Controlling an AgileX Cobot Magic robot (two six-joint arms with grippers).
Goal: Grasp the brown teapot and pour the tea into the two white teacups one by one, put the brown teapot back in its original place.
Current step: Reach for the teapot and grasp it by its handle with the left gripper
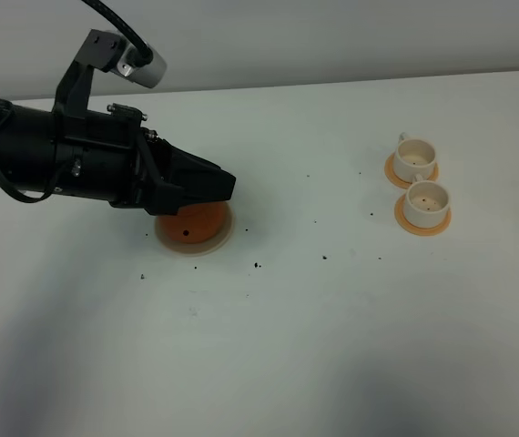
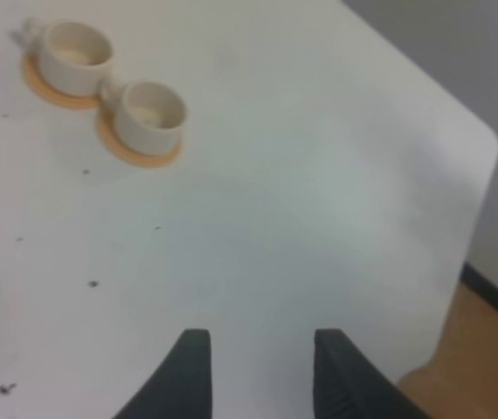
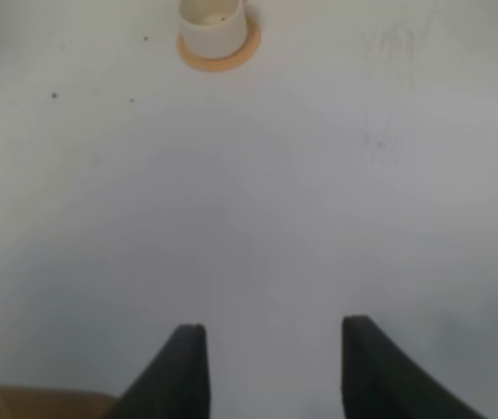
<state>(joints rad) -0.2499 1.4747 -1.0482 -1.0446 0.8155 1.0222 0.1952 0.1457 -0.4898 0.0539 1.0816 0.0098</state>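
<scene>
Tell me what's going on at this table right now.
The left tool hovers over the brown teapot, which sits on its cream coaster. The jaws are apart with nothing between them. The two white teacups stand on orange saucers toward the table's right side. The right tool is open and empty.

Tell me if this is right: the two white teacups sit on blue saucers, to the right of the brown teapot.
Not quite. The exterior high view shows the two white teacups sitting on orange saucers, not blue, to the right of the brown teapot.
</scene>
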